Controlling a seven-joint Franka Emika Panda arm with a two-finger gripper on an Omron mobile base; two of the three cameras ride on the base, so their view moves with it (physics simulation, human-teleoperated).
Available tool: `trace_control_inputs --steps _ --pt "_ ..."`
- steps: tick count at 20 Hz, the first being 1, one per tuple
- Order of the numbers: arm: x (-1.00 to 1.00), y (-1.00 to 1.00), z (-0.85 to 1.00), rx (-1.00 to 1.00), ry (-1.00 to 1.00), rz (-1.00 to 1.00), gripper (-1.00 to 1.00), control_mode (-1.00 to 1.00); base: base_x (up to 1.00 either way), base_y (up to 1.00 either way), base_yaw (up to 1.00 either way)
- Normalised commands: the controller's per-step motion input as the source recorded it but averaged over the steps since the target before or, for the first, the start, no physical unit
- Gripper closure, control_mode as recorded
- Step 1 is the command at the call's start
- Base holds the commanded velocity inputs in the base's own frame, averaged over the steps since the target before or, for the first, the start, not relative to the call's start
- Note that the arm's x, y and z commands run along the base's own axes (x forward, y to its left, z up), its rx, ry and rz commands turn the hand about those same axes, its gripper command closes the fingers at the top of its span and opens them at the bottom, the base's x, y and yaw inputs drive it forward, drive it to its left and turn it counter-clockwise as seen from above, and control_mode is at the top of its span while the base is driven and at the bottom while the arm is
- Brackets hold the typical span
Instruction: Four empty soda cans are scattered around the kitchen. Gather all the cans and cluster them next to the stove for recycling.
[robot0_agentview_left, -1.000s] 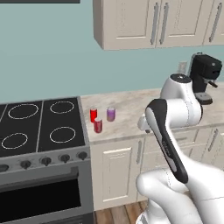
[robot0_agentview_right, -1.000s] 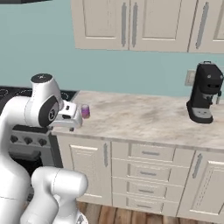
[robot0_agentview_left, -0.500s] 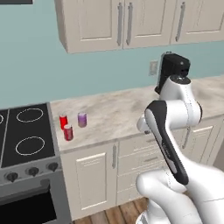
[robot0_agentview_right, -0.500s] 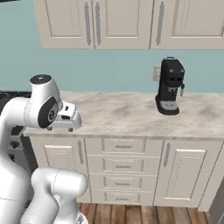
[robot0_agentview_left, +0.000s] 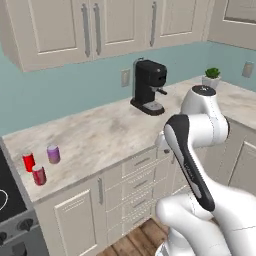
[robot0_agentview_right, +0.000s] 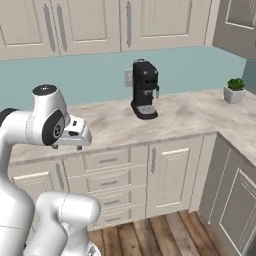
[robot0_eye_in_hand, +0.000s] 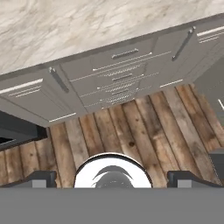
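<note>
My gripper (robot0_agentview_right: 75, 134) hangs empty with fingers spread wide over the cabinet fronts, while three upright soda cans (robot0_agentview_left: 39, 163) cluster on the counter (robot0_agentview_left: 100, 135) well off to the fingers' left beside the stove (robot0_agentview_left: 10, 210).

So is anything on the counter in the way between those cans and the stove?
Nothing visible is. The two red cans and the purple can stand on bare counter beside the stove.

Bright, even rendered light; soft faint shadow beside coffee machine (robot0_agentview_left: 149, 87); no glare; slightly soft, low-res edges.
</note>
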Motion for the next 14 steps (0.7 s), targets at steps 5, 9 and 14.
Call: trace_control_inputs --steps 5,9,14 --pt "0.0 0.0 0.0 0.0 0.0 0.0 -1.0 1.0 0.0 -0.06 -0.49" --pt "0.0 0.0 0.0 0.0 0.0 0.0 -1.0 1.0 0.0 -0.12 -0.48" --pt "0.0 0.0 0.0 0.0 0.0 0.0 -1.0 1.0 0.0 -0.14 -0.47"
